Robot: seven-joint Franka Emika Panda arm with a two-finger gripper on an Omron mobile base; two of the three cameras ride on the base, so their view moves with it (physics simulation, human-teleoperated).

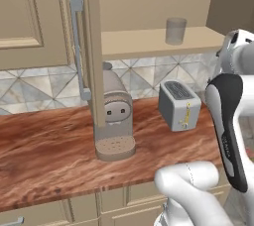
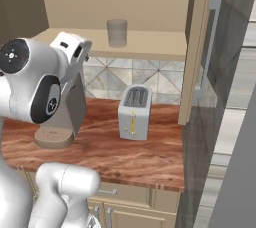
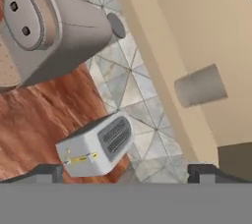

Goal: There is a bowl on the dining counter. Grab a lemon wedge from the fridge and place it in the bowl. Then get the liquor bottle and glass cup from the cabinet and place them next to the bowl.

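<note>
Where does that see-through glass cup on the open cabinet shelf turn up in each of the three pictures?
Left base view: glass cup stands upper right on the cabinet shelf.
Right base view: upper middle, left of centre, on the same shelf.
Hand view: right of centre, rolled sideways with the camera.
Shared landmark: the toaster on the counter, below the cup.

Both base views flank the toaster [image 1: 179, 105]; hand view rolled sideways.
</note>
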